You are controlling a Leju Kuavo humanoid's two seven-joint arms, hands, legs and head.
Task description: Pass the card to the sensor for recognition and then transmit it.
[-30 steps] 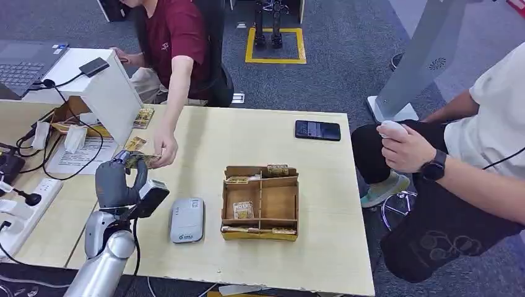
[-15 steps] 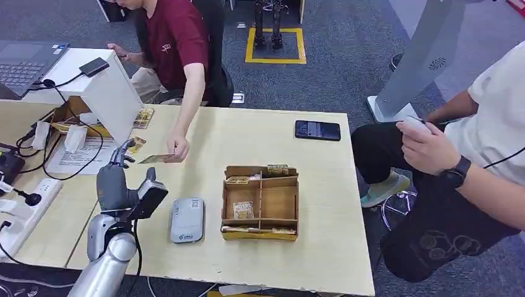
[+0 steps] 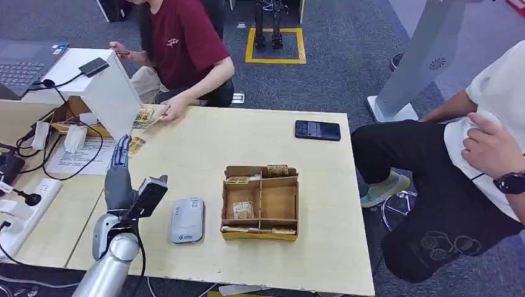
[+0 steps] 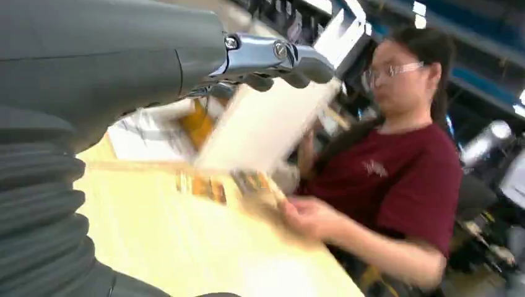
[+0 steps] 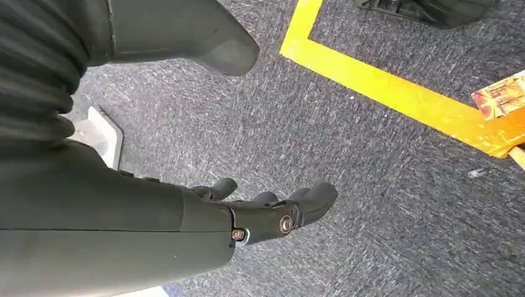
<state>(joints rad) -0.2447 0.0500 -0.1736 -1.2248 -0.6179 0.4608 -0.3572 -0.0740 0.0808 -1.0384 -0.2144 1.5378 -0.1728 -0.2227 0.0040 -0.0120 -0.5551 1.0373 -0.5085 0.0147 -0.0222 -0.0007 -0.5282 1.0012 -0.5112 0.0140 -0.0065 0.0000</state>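
My left hand (image 3: 119, 180) stands over the table's left part with its fingers stretched up and apart, holding nothing. In the left wrist view the same hand (image 4: 130, 68) has bare fingers (image 4: 291, 55). A person in a dark red shirt (image 3: 186, 43) holds a yellow card (image 3: 152, 115) at the far left edge of the table, beside the white box (image 3: 105, 93). The grey-white sensor (image 3: 187, 219) lies flat just right of my left hand. My right hand (image 5: 210, 223) hangs over grey carpet, fingers apart and empty.
A cardboard organiser (image 3: 296, 204) with cards in its compartments sits mid-table. A black phone (image 3: 317, 130) lies at the far right. Another card (image 3: 136, 145), papers and cables lie at the left. A second person (image 3: 489, 142) sits close on the right.
The person took the card out of my left hand and drew it back to the table's far edge. My left hand's fingers have straightened and spread. The seated person's hand moved back against their body.
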